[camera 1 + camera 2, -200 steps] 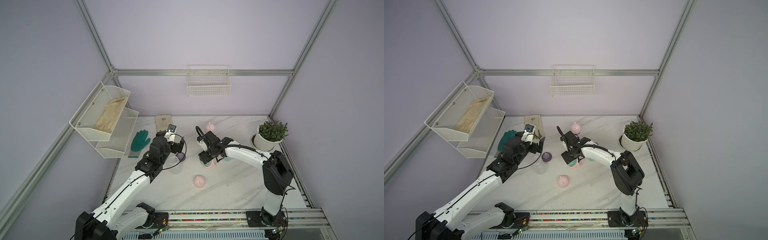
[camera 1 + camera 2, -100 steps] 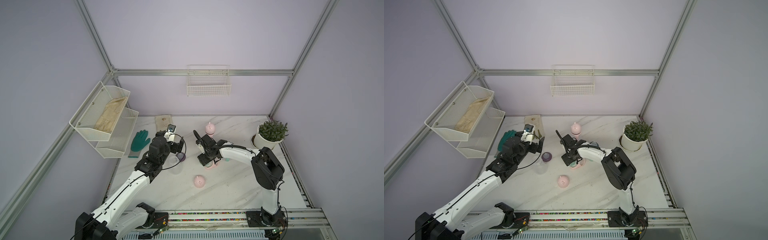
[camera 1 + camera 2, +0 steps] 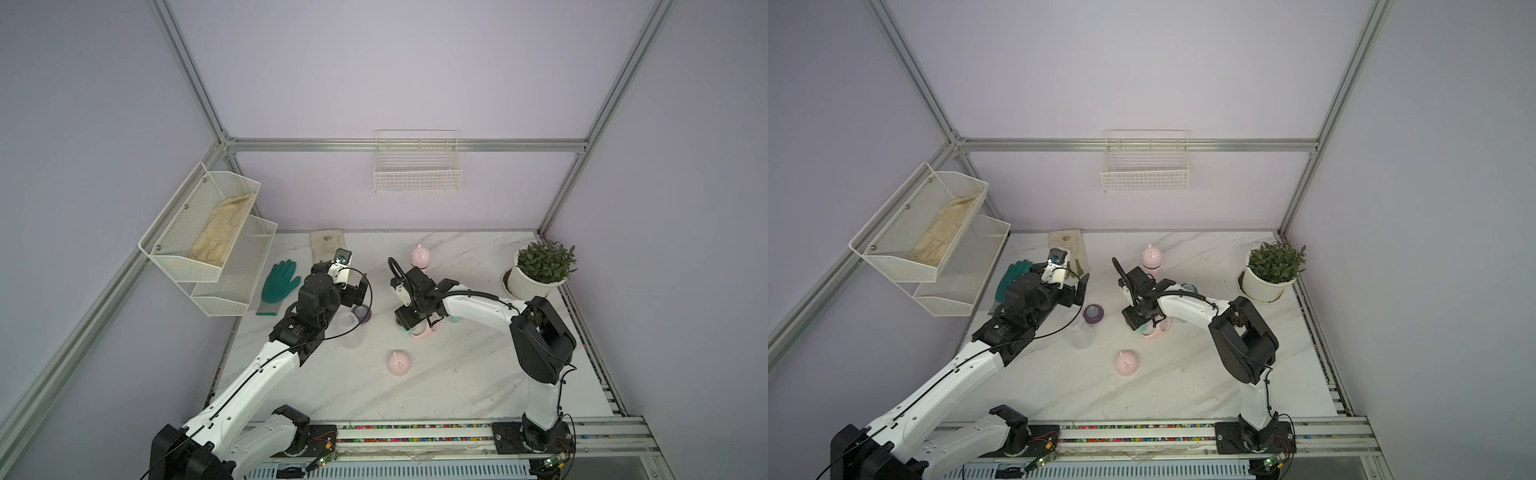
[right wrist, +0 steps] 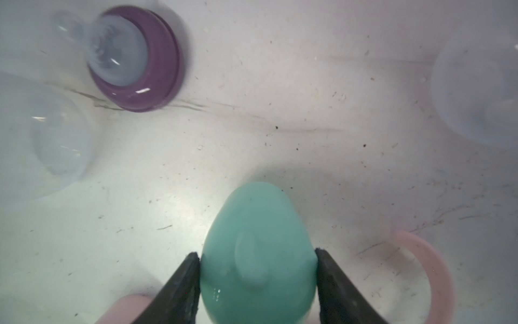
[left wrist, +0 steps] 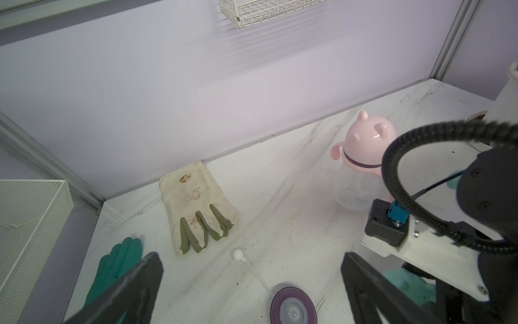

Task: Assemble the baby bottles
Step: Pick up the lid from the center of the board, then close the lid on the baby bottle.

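Right gripper: The right gripper (image 4: 258,261) pointed down at the table (image 3: 457,382). Its two black fingers (image 4: 182,283) pressed on both sides of the mint cap (image 4: 252,224), so it held the cap.
Mint cap: It was a small green dome with a little bump on it. It sat low over the table, near the middle.
Pink ring: A pink ring (image 4: 431,269) with handles lay on the table just beside the mint cap, partly under the gripper.
Left gripper: The left gripper (image 5: 249,258) was spread wide and held nothing. It hung over the table above the purple collar (image 5: 293,307).
Purple collar: It stood on the table with a clear nipple on top. It was just beside the clear bottle (image 3: 349,328).
Clear bottle: It stood up with no top on, next to the left arm, as both top views showed.
Pink cap: A pink cap (image 3: 1127,362) with ears sat alone on the table, closer to the front edge.
Pink bottle: A pink bottle (image 5: 364,146) stood near the back wall with its cap, dark band and handles on.
Gloves: A teal glove (image 3: 280,280) and a cream glove (image 5: 196,207) lay flat in the back corner on the left arm's side.
Plant pot: A white plant pot (image 3: 536,282) stood in the back corner on the right arm's side, well apart from the bottles.
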